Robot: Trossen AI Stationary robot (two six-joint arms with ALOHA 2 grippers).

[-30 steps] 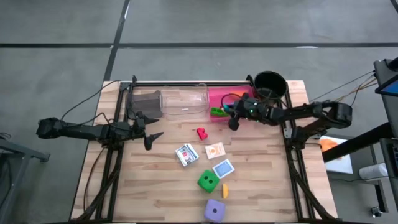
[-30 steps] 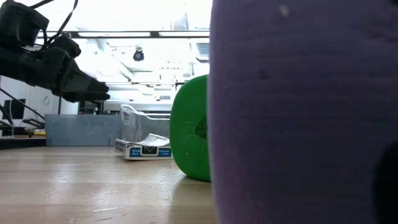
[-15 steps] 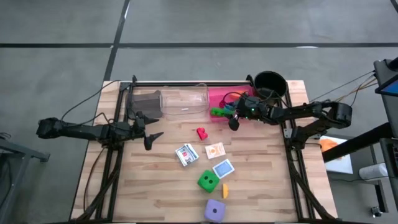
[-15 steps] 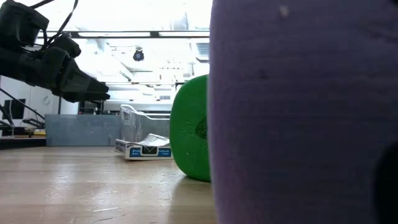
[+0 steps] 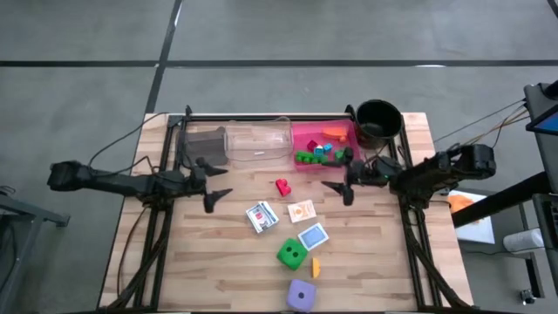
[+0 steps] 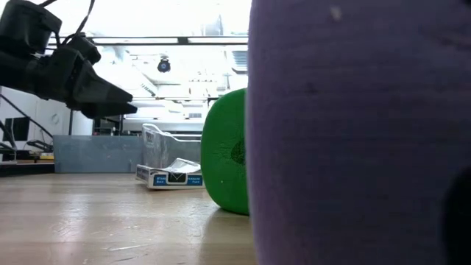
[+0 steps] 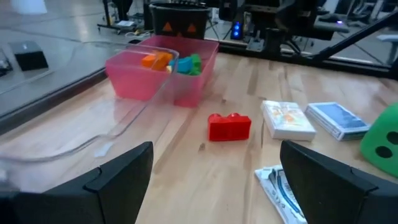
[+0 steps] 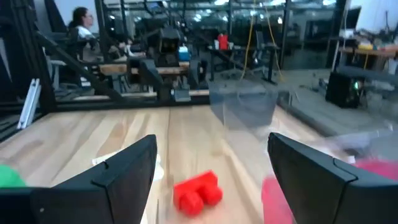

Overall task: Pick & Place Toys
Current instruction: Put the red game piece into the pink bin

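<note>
Left gripper at the table's left side, beside the grey tray; fingers spread apart, holding nothing. Red brick on the bare wood well ahead of those fingers, between the two grippers and touching neither. Clear tray next along the far edge, then pink tray holding green, teal and orange bricks. Three printed cards in the table's middle, near the red brick; green die, yellow brick and purple die toward the near edge. Right gripper just near of the pink tray, fingers spread apart and empty, red brick seen between them, farther off. Black pot at the far right corner.
</note>
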